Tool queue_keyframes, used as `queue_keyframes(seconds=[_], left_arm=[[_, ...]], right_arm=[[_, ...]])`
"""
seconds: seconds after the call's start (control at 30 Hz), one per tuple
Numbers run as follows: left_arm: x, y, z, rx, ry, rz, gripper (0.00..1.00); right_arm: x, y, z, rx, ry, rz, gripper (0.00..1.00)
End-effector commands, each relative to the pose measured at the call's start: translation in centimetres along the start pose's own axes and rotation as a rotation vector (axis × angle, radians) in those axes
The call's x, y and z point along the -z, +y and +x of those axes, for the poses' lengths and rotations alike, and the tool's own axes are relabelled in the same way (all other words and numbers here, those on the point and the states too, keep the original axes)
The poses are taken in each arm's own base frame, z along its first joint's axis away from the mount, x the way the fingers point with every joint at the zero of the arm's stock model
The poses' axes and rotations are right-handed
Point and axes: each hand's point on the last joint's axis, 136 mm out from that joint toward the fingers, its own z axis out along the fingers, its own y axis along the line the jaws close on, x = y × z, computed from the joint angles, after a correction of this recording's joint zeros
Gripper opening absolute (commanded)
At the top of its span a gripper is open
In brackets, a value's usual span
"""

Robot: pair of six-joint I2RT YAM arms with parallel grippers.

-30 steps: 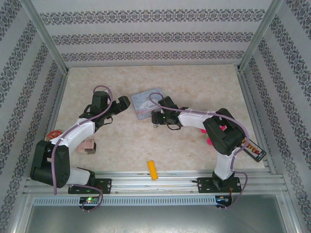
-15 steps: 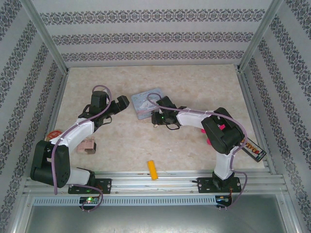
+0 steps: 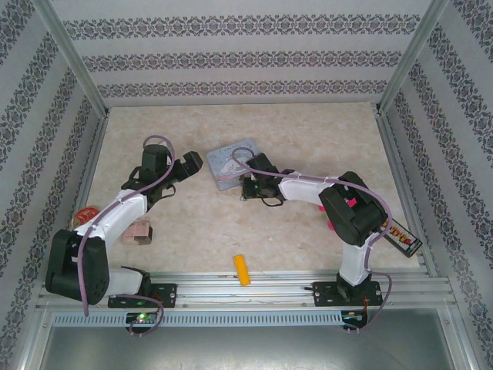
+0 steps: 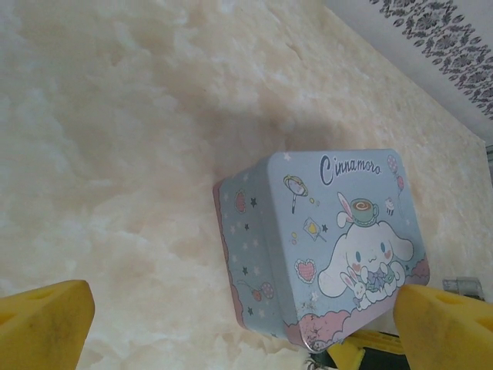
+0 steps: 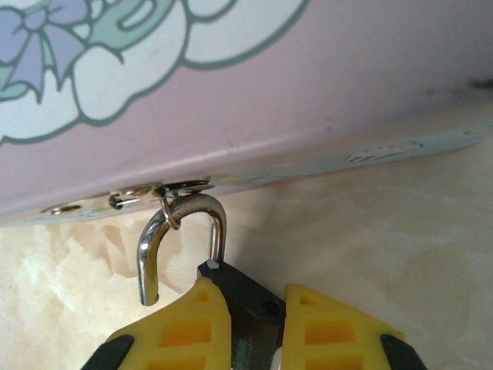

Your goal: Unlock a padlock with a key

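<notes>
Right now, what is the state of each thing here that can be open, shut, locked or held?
padlock: unlocked, with one leg of the shackle free of the body and the shackle hooked through the tin's hasp ring.
tin: lid down.
right gripper: shut on the padlock body.
left gripper: open, fingers wide apart, holding nothing.

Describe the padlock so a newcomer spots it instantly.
Find the pale blue cartoon tin mid-table. At its near edge the right claw pinches the padlock. It's the tiny dark block with a silver shackle hooked on the tin's latch ring.
</notes>
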Motion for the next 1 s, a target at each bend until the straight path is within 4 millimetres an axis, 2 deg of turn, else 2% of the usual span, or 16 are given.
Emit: queue_keyframes(seconds=[0.0,0.23,0.53,0.63,0.77,0.97], left_arm=[[1.2,0.5,-1.1,-0.030,-0.038,-0.040,0.99],[2.2,0.6,-1.5,-0.051,-0.079,-0.064,0.99],[5.0,-0.6,-1.8,-0.167,-0.194,-0.157,0.99],[5.3,-1.1,-1.3,-0.201,-0.215,-0.175,0.99],[4.4,-1.6,-0.4,-0.228,-0.209,-0.175,0.99],[1.7,-2.9,1.8,-0.259,-0.131,-0.131,0.99]], right_arm=[[0.6,-0.5,2.0,0.012,0.066,0.059,0.00],[2.9,-0.7,2.8,0.026,0.100,0.104,0.00],[4.5,-0.9,4.5,-0.006,0.146,0.082,0.00],[5.1,-1.2,4.9,-0.009,0.152,0.095,0.00],[5.4,-1.4,4.8,-0.017,0.148,0.105,0.00],[5.6,-1.3,4.5,-0.044,0.146,0.098,0.00]])
